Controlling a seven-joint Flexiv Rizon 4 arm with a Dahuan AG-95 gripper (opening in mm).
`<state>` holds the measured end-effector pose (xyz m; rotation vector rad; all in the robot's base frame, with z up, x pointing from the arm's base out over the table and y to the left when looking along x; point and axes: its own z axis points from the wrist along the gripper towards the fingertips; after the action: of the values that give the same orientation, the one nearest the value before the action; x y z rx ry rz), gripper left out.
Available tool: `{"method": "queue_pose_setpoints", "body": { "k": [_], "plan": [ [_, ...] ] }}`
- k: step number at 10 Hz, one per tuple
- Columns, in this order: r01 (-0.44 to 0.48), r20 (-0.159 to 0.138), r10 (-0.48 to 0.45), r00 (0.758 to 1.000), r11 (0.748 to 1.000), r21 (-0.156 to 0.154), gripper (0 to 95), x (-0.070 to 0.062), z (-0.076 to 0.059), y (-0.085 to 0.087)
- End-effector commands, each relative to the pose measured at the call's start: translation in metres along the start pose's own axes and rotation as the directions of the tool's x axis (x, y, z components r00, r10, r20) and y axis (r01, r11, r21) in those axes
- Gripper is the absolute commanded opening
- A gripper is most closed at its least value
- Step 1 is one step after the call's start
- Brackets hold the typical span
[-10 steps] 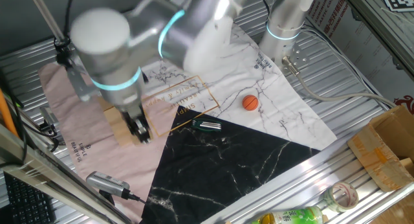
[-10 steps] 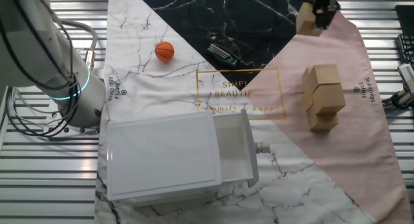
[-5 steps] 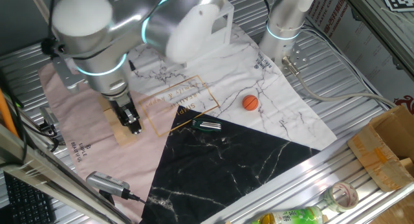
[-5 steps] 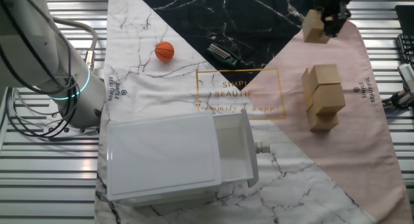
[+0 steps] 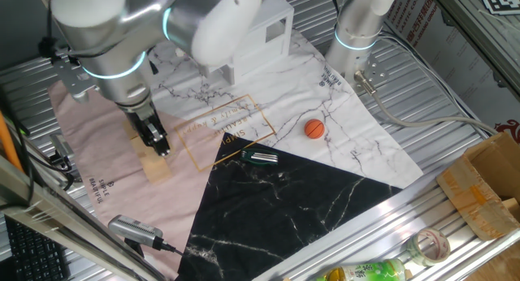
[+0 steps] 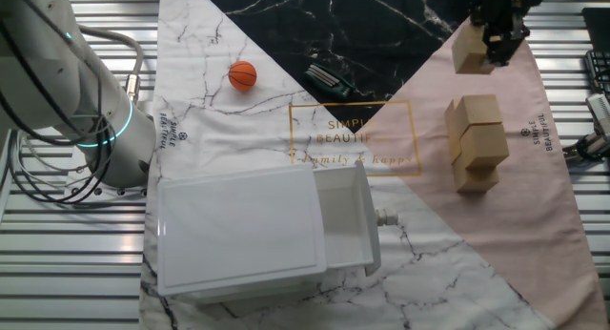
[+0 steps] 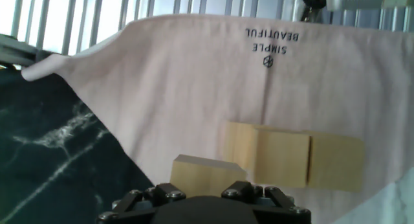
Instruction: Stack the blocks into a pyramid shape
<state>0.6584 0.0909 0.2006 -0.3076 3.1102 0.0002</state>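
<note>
The fingers (image 6: pixel 499 46) are closed on one wooden block (image 6: pixel 470 51), up in the air above the pink cloth (image 6: pixel 534 206). Close by sits the block pile (image 6: pixel 478 142), with one block on top of others. It looks like the pyramid is partly built. This block must go on, maybe more.

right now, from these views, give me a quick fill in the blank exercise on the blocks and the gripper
1. The gripper is shut on a wooden ____.
2. The stacked blocks stand on the ____ part of the cloth.
3. The small ball is coloured ____.
4. The ball lies on the ____ marble part of the cloth.

Missing words: block; pink; orange; white
</note>
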Motion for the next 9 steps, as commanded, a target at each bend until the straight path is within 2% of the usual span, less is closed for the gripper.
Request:
{"method": "queue_pose_setpoints", "body": {
  "k": [1,4,9],
  "plan": [
    [0.015,0.002,-0.015,1.0,1.0,0.001,0.0,0.0,0.002,-0.009],
    [0.042,0.009,-0.042,0.999,0.999,-0.002,0.0,0.004,0.003,-0.03],
    [0.069,0.014,-0.069,0.998,0.998,0.002,0.0,0.006,0.01,-0.049]
  ]
}}
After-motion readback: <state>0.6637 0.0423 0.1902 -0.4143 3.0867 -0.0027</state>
